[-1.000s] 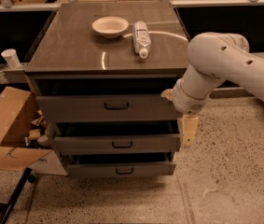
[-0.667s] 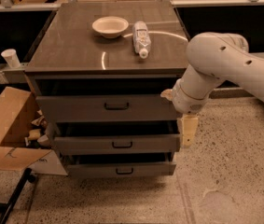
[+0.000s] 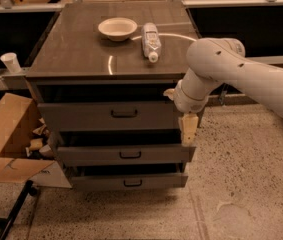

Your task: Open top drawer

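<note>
The top drawer (image 3: 81,116) is the tallest dark grey front of the cabinet, with a small black bar handle (image 3: 124,114) at its centre. A dark gap shows above it, under the cabinet top. My gripper (image 3: 189,130) hangs pointing down at the cabinet's right front corner. It is level with the lower edge of the top drawer and well to the right of the handle. It holds nothing that I can see. The white arm (image 3: 241,74) reaches in from the right.
Two shallower drawers (image 3: 123,155) (image 3: 128,182) sit below. A white bowl (image 3: 117,28) and a lying plastic bottle (image 3: 150,40) rest on the cabinet top (image 3: 76,49). An open cardboard box (image 3: 8,134) stands on the floor at left. A paper cup (image 3: 11,62) stands at far left.
</note>
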Robot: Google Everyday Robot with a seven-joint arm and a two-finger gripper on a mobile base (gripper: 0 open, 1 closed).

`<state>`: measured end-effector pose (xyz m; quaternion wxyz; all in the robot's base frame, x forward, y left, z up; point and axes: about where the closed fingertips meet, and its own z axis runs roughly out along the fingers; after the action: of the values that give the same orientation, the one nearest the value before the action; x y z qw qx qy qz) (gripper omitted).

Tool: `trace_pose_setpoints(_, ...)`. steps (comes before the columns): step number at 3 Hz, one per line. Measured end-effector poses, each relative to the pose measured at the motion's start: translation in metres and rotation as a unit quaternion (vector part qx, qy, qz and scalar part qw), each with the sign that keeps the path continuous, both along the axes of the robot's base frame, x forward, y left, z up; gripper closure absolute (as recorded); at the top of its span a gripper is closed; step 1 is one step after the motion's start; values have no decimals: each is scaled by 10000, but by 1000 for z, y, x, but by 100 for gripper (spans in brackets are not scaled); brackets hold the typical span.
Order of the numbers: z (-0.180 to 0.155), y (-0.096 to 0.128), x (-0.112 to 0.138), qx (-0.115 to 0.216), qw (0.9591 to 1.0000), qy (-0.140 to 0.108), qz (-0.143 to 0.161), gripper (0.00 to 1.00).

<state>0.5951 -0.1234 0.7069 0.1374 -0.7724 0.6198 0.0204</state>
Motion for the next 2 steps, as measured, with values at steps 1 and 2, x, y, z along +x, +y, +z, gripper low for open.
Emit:
trace_pose_setpoints(1,-23,7,28,8,10000,16,50,0)
trace_pose_setpoints(2,-56,15,46,7,9996,252,111,4)
